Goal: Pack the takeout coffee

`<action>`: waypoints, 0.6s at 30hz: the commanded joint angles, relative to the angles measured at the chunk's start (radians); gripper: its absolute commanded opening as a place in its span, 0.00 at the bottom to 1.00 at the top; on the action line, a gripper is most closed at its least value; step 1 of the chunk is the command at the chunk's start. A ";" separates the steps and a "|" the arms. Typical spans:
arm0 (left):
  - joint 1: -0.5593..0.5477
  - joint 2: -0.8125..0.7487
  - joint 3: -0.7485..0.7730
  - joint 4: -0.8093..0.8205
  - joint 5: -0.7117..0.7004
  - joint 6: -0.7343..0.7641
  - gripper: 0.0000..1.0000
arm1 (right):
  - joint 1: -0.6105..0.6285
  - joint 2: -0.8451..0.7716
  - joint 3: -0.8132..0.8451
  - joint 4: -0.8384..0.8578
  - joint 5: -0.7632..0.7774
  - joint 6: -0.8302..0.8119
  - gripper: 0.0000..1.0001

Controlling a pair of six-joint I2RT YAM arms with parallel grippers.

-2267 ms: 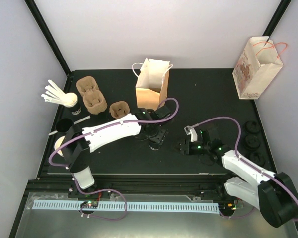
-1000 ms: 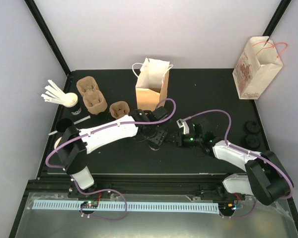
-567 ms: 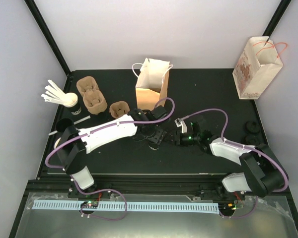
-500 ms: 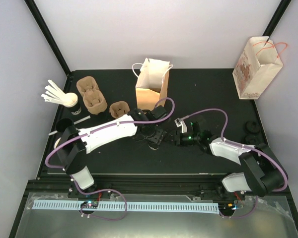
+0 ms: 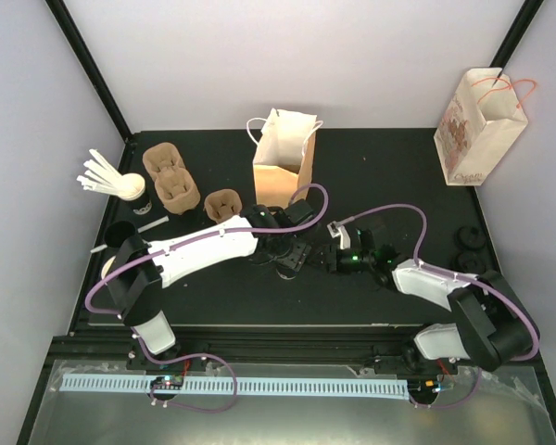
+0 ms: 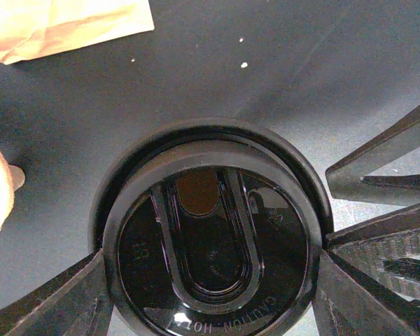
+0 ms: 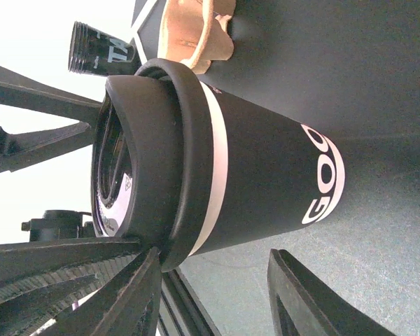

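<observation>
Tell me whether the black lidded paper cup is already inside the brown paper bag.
No, the black lidded paper cup stands on the dark tabletop, apart from the brown paper bag.

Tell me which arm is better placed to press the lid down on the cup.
Probably left: the left gripper sits directly over the lid, fingers against its rim, while the right gripper faces the cup's side.

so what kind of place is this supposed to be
Probably a robot test bench staged as a coffee takeaway counter: a black paper cup with a black round plastic lid, a tall brown paper bag with white handles, brown moulded-pulp cup carriers, on a black table between plain white walls.
</observation>
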 commanded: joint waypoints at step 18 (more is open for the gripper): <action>-0.007 0.066 -0.050 0.008 0.089 0.026 0.46 | 0.024 0.103 0.047 -0.119 0.101 -0.024 0.41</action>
